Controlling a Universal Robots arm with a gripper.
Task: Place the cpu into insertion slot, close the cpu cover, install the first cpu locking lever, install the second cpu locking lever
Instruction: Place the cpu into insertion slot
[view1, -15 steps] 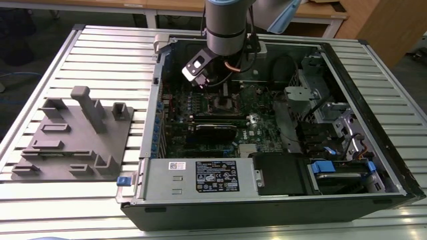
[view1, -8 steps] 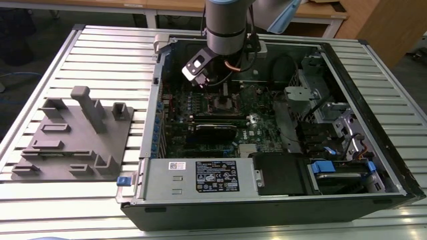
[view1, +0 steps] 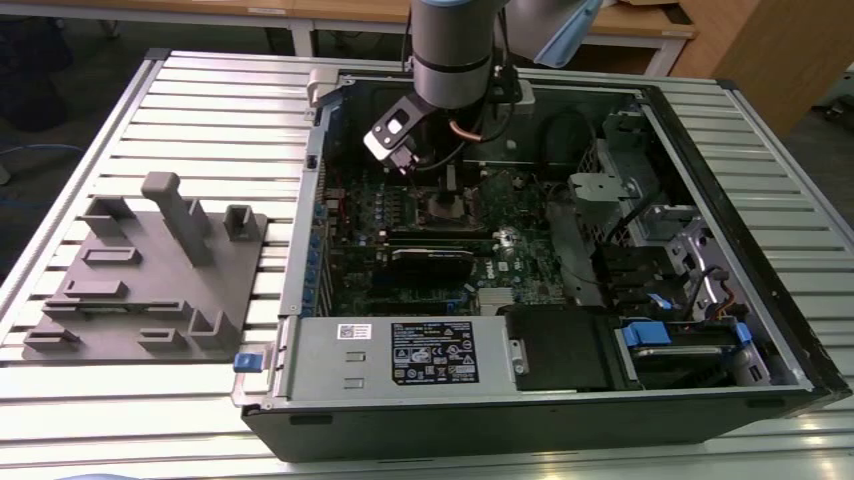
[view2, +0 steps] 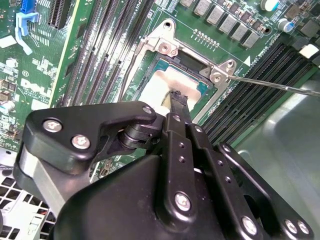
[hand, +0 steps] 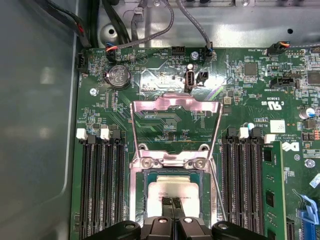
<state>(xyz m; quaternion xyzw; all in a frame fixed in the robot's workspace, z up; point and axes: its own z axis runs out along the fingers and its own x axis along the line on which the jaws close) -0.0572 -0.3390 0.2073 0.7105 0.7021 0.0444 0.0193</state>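
The black jointed tool (hand: 173, 200) is holding its fingers (hand: 167, 207) together, tips touching the flat silver-grey square cpu (hand: 171, 186), which is sitting in the silvery-rimmed square insertion slot (hand: 148, 186); the cpu is looking light, stiff and fragile, best gripped by opposite edges.

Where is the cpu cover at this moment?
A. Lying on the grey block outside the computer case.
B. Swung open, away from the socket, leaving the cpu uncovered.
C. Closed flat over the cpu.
B: in the first wrist view the cpu cover is swung back from its hinge, with bare board showing through its cut-out. The cpu lies uncovered in the insertion slot, with the gripper over it.
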